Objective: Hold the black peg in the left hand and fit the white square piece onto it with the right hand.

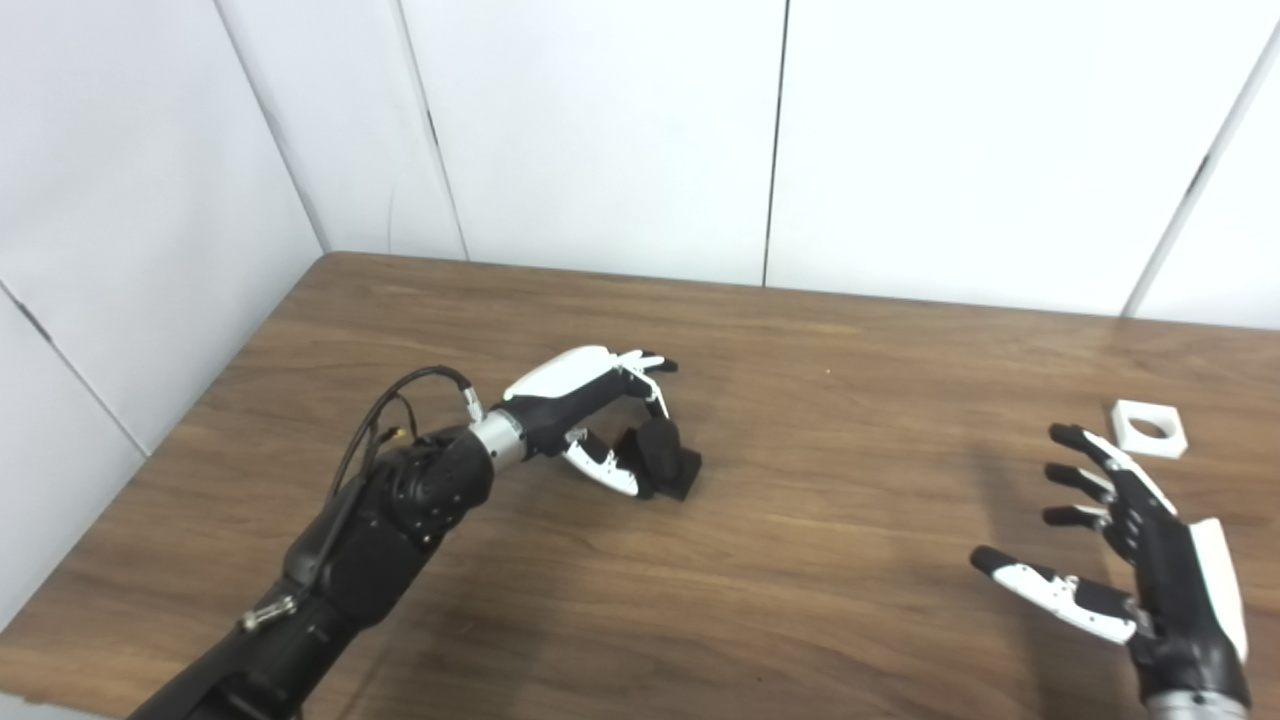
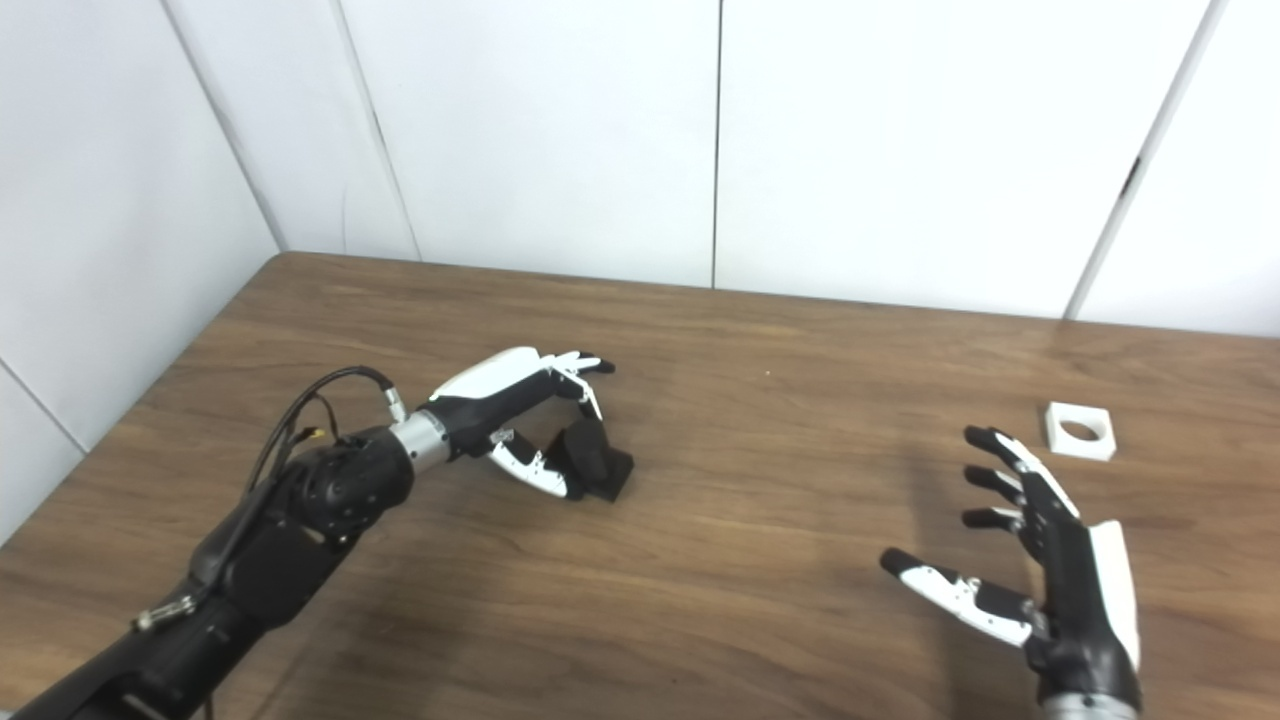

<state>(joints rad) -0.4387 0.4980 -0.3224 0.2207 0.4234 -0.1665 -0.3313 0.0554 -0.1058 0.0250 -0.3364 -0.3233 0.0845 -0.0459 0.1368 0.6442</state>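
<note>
The black peg (image 1: 668, 455) with its square base is held in my left hand over the wooden table (image 1: 820, 560), left of centre. My left hand (image 1: 590, 405) reaches around it: the fingers arch over its far side and the thumb lies by its near side, partly closed on it. The white square piece (image 1: 1150, 428) with a round hole lies flat at the far right; it also shows in the right eye view (image 2: 1080, 431). My right hand (image 1: 1140, 545) hovers open and empty, a short way in front of the white piece and not touching it.
White wall panels stand behind the table's far edge and along its left side. The table's left edge runs close to my left arm. Bare wood lies between the two hands.
</note>
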